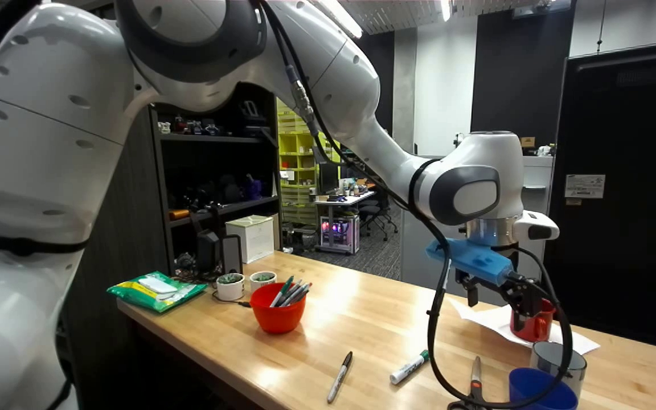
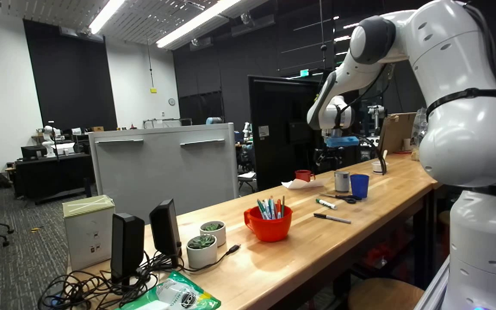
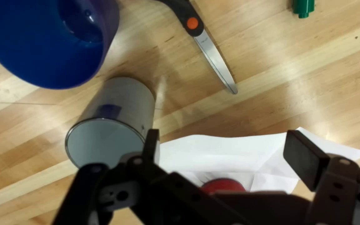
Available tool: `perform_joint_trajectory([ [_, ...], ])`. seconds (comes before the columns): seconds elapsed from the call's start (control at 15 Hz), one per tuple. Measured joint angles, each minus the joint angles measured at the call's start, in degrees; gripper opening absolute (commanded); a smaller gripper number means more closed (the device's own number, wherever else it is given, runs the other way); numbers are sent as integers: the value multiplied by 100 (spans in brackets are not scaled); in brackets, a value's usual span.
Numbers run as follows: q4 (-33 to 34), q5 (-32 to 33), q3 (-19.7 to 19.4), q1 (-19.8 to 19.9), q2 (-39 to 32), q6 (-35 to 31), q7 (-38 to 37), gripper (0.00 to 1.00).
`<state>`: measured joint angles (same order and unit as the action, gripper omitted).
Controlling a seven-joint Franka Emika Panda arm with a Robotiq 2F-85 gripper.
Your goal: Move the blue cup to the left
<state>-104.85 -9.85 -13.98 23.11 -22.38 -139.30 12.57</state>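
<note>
Standing upright on the wooden table [image 2: 239,275]: the blue cup [image 2: 359,187], mouth up. Just left of it in an exterior view, a grey can [image 2: 341,182], also upright; cannot tell whether the two touch. Scissors [image 2: 349,198] lie just beside the cup, handles toward it, blades pointing left. Further left and nearer, a green-capped marker [image 2: 326,203]; nearer still, a black-capped pen [image 2: 332,218]. Past the can, left and farther off, a red mug [image 2: 302,175] on white paper [image 2: 298,184].

Gripper [image 3: 223,148] hangs above the table near the can and red mug; fingers [image 3: 303,157] wide apart, white paper and tabletop showing through the gap. In the wrist view the mug is mostly hidden behind the gripper's own parts.

Outward, in an exterior view, left and nearer: red bowl [image 2: 269,230] with a handle, pens [image 2: 269,210] leaning in it; then two potted succulents [image 2: 202,257], a cable end [image 2: 233,249] lying beside them; two black speakers [image 2: 127,243] amid tangled cable [image 2: 75,291]; a pale box [image 2: 86,241] behind them; a green packet [image 2: 183,289] at the near end.
</note>
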Motion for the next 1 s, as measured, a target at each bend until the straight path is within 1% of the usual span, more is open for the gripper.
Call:
perform_joint_trajectory([
  [0.13,1,83,9,13,-5,5,313,100],
  [0.27,2,204,-4,60,-9,46,438,100],
  [0.73,-5,650,-308,227,-10,446,393,100],
  [1.0,-106,823,-362,226,3,705,381,100],
])
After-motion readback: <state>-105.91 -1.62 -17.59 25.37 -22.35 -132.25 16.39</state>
